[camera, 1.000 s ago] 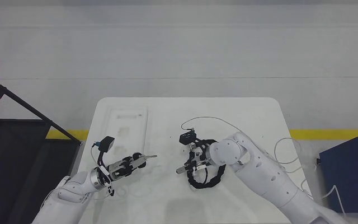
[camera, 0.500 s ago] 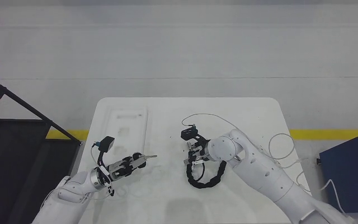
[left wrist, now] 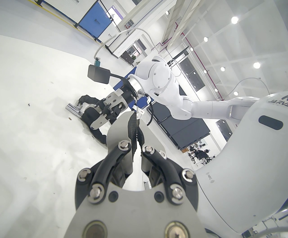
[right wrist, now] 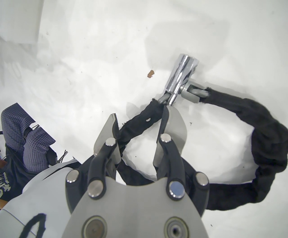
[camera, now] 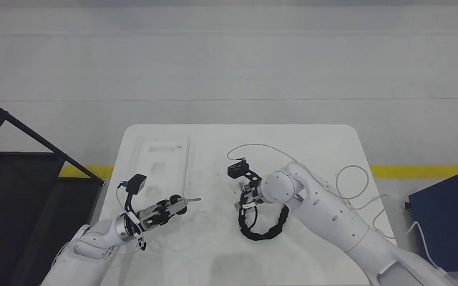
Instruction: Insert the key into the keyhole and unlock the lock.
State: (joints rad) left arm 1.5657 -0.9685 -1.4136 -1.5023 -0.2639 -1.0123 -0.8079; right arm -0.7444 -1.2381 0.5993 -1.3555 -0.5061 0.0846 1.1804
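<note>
Lock chain (right wrist: 267, 130) between spread right fingers (right wrist: 173, 128), wrist angled down; left fingers (left wrist: 119, 131) clench key (camera: 189, 201), held level.

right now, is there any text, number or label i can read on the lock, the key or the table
lock: none, plain chrome barrel and black sleeve.
key: too small to tell.
table: none.
blue board in the room behind: print too small to read.
</note>
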